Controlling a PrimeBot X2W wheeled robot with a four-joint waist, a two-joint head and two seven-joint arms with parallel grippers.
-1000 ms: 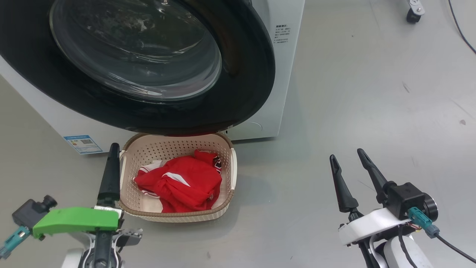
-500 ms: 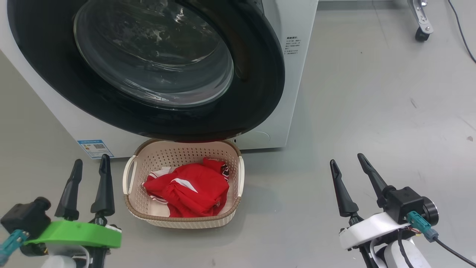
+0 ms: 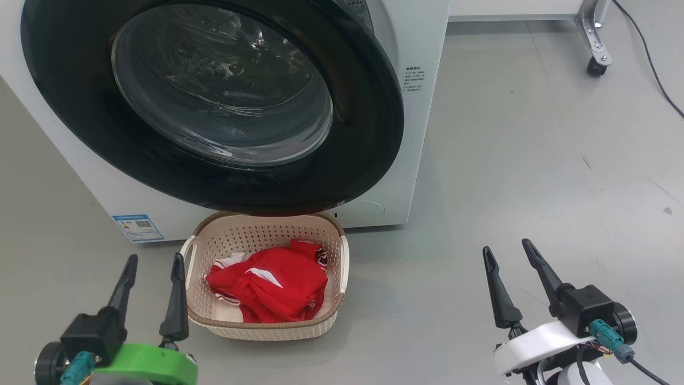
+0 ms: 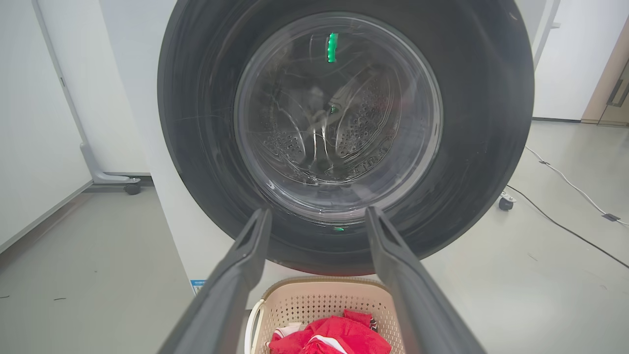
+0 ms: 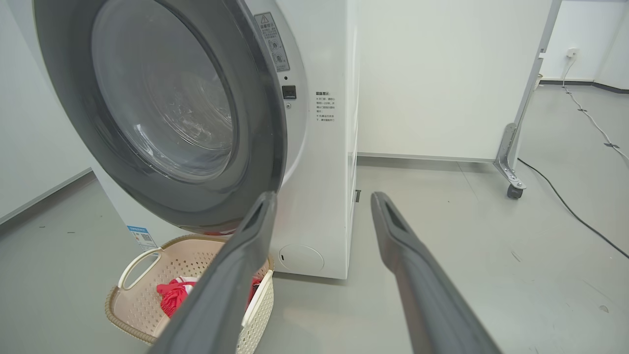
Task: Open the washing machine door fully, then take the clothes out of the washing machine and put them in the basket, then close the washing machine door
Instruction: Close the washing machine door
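Observation:
The washing machine (image 3: pixel 422 43) is white, and its round black door (image 3: pixel 368 107) with the glass bowl covers the drum opening. In the right wrist view the door (image 5: pixel 255 123) lies close to the front, with the lock slot showing just past its right edge. Below the door the cream basket (image 3: pixel 256 235) holds the red clothes (image 3: pixel 272 286). My left gripper (image 3: pixel 155 256) is open and empty just left of the basket. My right gripper (image 3: pixel 505 245) is open and empty over bare floor, well to the right. The left wrist view looks between my left gripper (image 4: pixel 317 210) fingers at the door glass.
A blue label (image 3: pixel 138 227) marks the machine's lower left front. A wheeled frame leg (image 3: pixel 593 48) and a black cable (image 3: pixel 646 48) lie at the far right. Grey floor spreads to the right of the machine and the basket.
The head view has shifted. My left gripper has turned from edge-on beside the basket to face-on, with both fingers showing. The right gripper, basket and clothes stay put.

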